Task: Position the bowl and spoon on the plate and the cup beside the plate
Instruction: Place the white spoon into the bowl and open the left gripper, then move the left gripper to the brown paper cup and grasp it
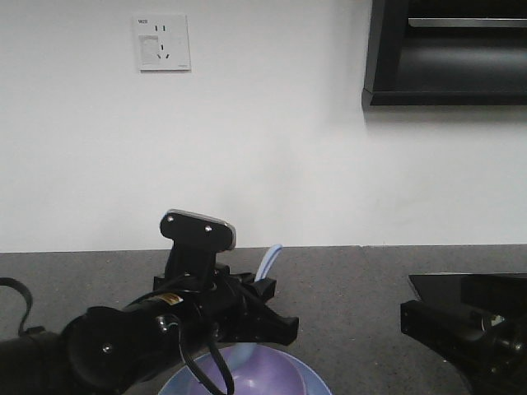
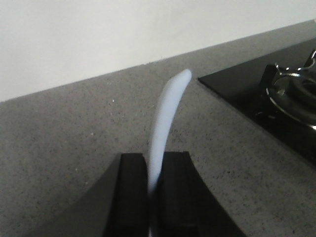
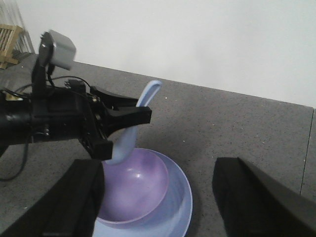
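On the left, the left arm (image 1: 107, 346) stretches over the grey counter (image 1: 354, 280). A small camera (image 1: 198, 226) sits on top of it. The left gripper (image 3: 133, 109) is pinched tight on the spoon (image 3: 132, 129) — its two black fingers (image 2: 133, 187) press on the spoon's sides. The spoon is pale blue and is up in the air. Its handle points up toward the white wall (image 1: 263, 148). Its scoop end hangs down by the left edge of the bowl (image 3: 136, 192). It is hard to tell if the scoop touches that edge.

The bowl is purple and shiny inside. It sits on the plate (image 3: 181, 197), and the plate's blue rim shows on the bowl's right side. Both rest on the counter, just below the left gripper.

The right gripper (image 3: 159, 170) is spread wide apart and holds nothing — one dark finger (image 3: 84, 197) shows on each side of the plate in the right wrist view. Farther right, a black stove top (image 2: 256, 94) lies flat in the counter. A shiny burner (image 2: 296, 94) sits on it.
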You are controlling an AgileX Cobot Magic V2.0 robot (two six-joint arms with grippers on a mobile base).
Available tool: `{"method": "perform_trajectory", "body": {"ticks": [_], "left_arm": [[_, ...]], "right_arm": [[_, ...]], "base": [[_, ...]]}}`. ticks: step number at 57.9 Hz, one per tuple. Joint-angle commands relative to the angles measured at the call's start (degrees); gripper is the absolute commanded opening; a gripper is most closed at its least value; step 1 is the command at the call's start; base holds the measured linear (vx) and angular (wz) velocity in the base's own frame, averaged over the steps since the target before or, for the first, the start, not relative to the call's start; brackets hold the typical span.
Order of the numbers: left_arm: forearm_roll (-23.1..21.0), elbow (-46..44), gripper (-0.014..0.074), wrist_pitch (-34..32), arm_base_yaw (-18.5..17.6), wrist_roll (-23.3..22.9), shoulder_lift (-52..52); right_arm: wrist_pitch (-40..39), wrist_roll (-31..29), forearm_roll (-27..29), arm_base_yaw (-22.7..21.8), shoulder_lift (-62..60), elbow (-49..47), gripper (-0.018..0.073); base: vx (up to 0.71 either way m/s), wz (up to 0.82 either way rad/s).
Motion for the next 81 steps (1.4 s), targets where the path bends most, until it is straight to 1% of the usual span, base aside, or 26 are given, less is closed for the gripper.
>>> {"method": "perform_trajectory", "body": {"ticks": [1, 8, 12, 16, 20, 28, 32, 36, 38, 41, 46, 51, 54, 56, 62, 67, 71, 73, 75, 77, 78, 79, 80, 81], "left_arm": [[0.3, -1.6, 0.0004, -2.7, -0.3, 0.1, -0.6], [0.3, -1.6, 0.0021, -2.7, -0.3, 0.1, 1.8], [0.3, -1.6, 0.0055, -2.4, -0.3, 0.1, 2.6], [0.3, -1.6, 0.0113, -2.0, -0.3, 0.1, 2.6], [0.3, -1.6, 0.0198, -1.7, -0.2, 0.1, 2.6], [0.3, -1.6, 0.0427, -1.3, -0.2, 0.1, 2.6], [0.3, -1.6, 0.0525, -0.8, -0.2, 0.0, 2.4], [0.3, -1.6, 0.0594, -0.5, -0.2, -0.1, 1.6], [0.3, -1.6, 0.0614, -0.5, -0.2, -0.1, 0.8], [0.3, -1.6, 0.0622, -0.9, 0.0, 0.1, -0.6], [0.4, -1.6, 0.0602, -0.8, 0.9, 0.7, -3.7], [0.4, -1.6, 0.0561, 2.1, 3.1, 1.0, -7.4], [0.4, -1.6, 0.0540, 5.2, 5.1, 1.0, -9.7], [0.4, -1.6, 0.0529, 8.2, 7.1, 1.0, -11.7], [0.6, -1.6, 0.0504, 13.1, 12.5, 1.0, -16.1], [4.3, -1.6, 0.0498, 14.8, 17.4, 0.5, -19.7], [10.0, -1.6, 0.0498, 17.0, 21.2, -2.8, -22.2], [14.5, -1.6, 0.0498, 19.1, 23.5, -5.9, -23.5], [18.0, -1.6, 0.0498, 20.7, 25.0, -9.7, -24.4], [24.1, -1.6, 0.0498, 23.4, 27.3, -14.3, -25.6], [26.3, -1.6, 0.0498, 24.3, 28.1, -17.4, -26.0], [29.8, -1.6, 0.0498, 25.8, 29.2, -20.7, -26.6], [32.3, -1.6, 0.0498, 26.8, 29.9, -23.0, -27.0], [36.2, -1.6, 0.0498, 28.3, 30.9, -26.5, -27.6]], "right_arm": [[-4.4, -0.2, 0.5, -0.1, -0.5, -1.7, 0.0532], [-4.4, -0.4, 0.5, -0.1, -0.5, -1.7, 0.0532], [-4.4, -0.4, 0.3, -0.1, -0.5, -1.7, 0.0532], [-4.4, -0.4, 0.2, -0.1, -0.5, -1.7, 0.0532], [-4.4, -0.4, 0.1, -0.1, -0.5, -1.7, 0.0532], [-4.3, -0.4, 0.1, -0.1, -0.5, -1.7, 0.0532], [-4.3, -0.4, 0.1, -0.1, -0.5, -1.7, 0.0532], [-4.3, -0.6, 0.1, -0.1, -0.5, -1.7, 0.0532], [-4.3, -0.6, 0.1, -0.1, -0.5, -1.7, 0.0532], [-4.2, -0.6, 0.1, -0.1, -0.5, -1.7, 0.0532], [-4.3, -0.6, 0.1, -0.1, -0.5, -1.7, 0.0532], [-4.3, -0.6, 0.1, -0.1, -0.5, -1.7, 0.0532], [-4.2, -0.6, 0.1, -0.1, -0.5, -1.7, 0.0532], [-4.2, -0.6, 0.1, -0.1, -0.5, -1.7, 0.0532], [-4.2, -0.6, 0.1, -0.1, -0.5, -1.7, 0.0532], [-4.2, -0.6, 0.1, -0.1, -0.5, -1.7, 0.0532], [-4.1, -0.6, 0.1, -0.1, -0.5, -1.7, 0.0532], [-4.1, -0.6, 0.1, -0.1, -0.5, -1.7, 0.0532], [-4.1, -0.6, 0.1, -0.1, -0.5, -1.7, 0.0532], [-4.0, -0.6, 0.1, -0.1, -0.5, -1.7, 0.0532], [-3.9, -0.6, 0.1, -0.1, -0.5, -1.7, 0.0532], [-3.9, -0.6, 0.1, -0.1, -0.5, -1.7, 0.0532], [-3.8, -0.6, 0.1, -0.1, -0.5, -1.7, 0.0532], [-3.8, -0.6, 0.1, -0.1, -0.5, -1.7, 0.0532]], "base": [[0.00, 0.00], [0.00, 0.00], [0.00, 0.00], [0.00, 0.00], [0.00, 0.00], [0.00, 0.00], [0.00, 0.00], [0.00, 0.00], [0.00, 0.00], [0.00, 0.00], [0.00, 0.00], [0.00, 0.00], [0.00, 0.00], [0.00, 0.00], [0.00, 0.00], [0.00, 0.00], [0.00, 0.00], [0.00, 0.00], [0.00, 0.00], [0.00, 0.00], [0.00, 0.00], [0.00, 0.00], [0.00, 0.00], [0.00, 0.00]]}}
